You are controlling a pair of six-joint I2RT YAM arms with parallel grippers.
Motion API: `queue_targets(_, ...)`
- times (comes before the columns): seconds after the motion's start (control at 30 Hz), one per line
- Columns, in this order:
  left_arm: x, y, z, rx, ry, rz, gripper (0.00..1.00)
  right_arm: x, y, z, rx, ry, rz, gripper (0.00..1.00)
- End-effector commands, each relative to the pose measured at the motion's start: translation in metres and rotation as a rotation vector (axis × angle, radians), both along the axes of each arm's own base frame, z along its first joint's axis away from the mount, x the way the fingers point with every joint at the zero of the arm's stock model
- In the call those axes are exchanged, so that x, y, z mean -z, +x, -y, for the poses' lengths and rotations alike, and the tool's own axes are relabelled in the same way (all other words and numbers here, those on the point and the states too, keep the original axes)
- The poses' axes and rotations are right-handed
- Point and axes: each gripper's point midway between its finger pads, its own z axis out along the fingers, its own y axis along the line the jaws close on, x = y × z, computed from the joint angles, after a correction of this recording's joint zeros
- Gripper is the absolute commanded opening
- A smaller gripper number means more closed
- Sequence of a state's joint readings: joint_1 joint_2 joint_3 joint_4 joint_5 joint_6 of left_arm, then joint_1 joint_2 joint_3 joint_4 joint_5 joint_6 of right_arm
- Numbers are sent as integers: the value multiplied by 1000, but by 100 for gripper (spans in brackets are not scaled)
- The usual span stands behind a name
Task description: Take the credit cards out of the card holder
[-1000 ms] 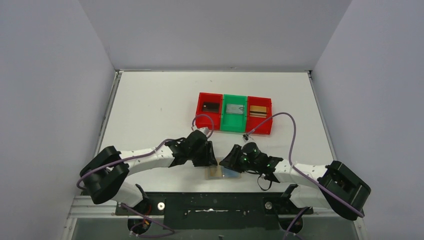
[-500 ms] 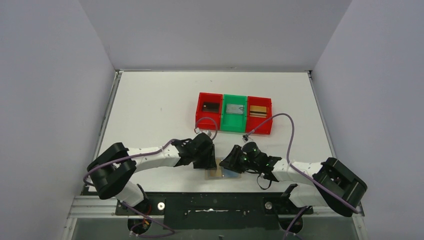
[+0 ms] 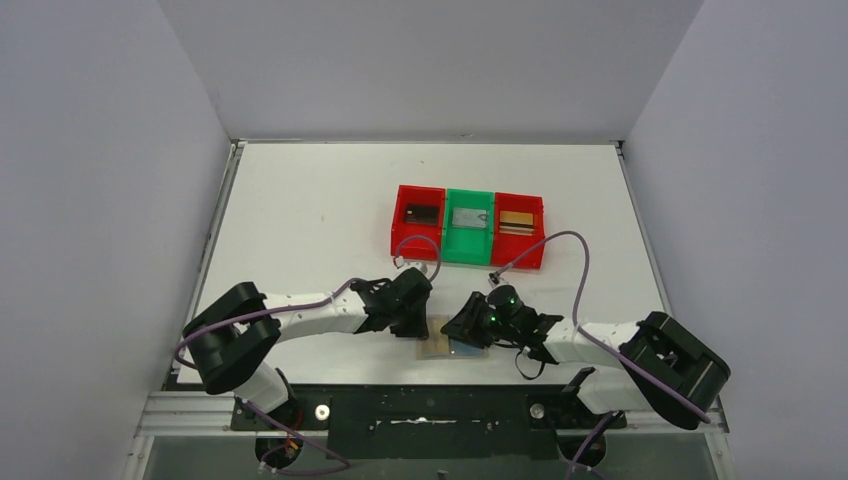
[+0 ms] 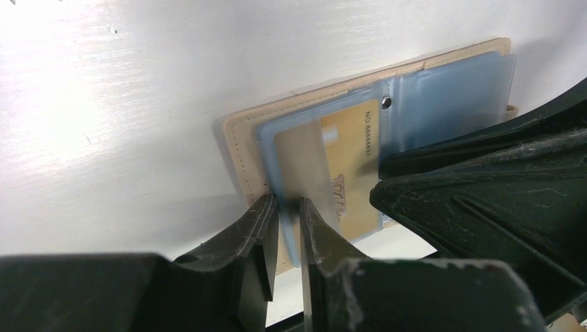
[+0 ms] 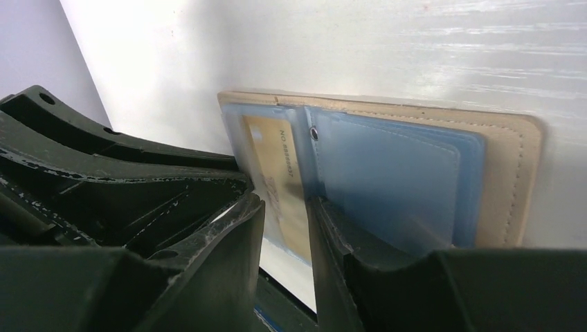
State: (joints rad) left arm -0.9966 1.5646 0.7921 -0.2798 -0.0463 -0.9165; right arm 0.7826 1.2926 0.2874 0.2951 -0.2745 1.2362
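White tabletop (image 3: 300, 220) in a plain grey-walled booth, row of red and green plastic trays (image 3: 468, 257) at the far side, and both arms folded in low over the small tan bifold card holder (image 4: 239, 145). It lies open and flat near the table's front edge, between the two wrists. My worry is the left gripper (image 4: 289, 205). It shows only a thin slit between its jaws, closed on the near edge of the pale blue see-through sleeve (image 4: 450, 97) where the gold plastic credit card (image 4: 346, 159) sits. From the wrist view I honestly can't say if it's got the card alone or card plus sleeve. If the sleeve is in the pinch, a pull would likely drag the whole holder along instead of sliding the card out. The bite is also right at the card's edge, so it could just slip off. The right gripper (image 5: 285, 205) isn't much help as I read it: fingers partly apart, parked over the holder's near edge by the fold, nothing visibly clamped, so the holder might skate toward the table edge. Position-wise, the card is in the left-hand pocket, its near edge running into the left jaws, with the right fingers just beside it on the fold side.
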Motion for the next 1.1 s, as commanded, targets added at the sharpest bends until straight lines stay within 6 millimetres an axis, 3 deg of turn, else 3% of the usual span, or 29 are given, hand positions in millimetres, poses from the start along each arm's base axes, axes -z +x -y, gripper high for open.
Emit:
queue_targets(0.0,23,-10,-15,3,101,-27,12,-6,6,4,45,25,20,32)
queue_targets(0.17,27,-12,-16,2,111,-27,0,1,7,17,83,-43,-2,34)
queue_targets(0.4,28,-12,-13,9,110,-25,0,7,8,22,82,-102,-14,30)
queue_targets(0.5,27,-13,-9,22,102,-23,0,9,9,18,58,-108,-11,23)
queue_targets(0.57,24,-14,-5,31,87,-25,0,9,10,13,35,-100,-13,13)
queue_targets(0.6,21,-14,-3,34,75,-25,0,6,11,10,27,-89,-5,6)
queue_targets(0.73,-11,-8,13,32,-19,30,0,-3,16,9,36,-74,33,2)
queue_targets(0.9,-50,4,32,49,-126,106,0,-11,16,5,3,-67,61,16)
queue_targets(1.07,-66,7,42,71,-174,132,0,-8,13,2,-13,-63,52,23)
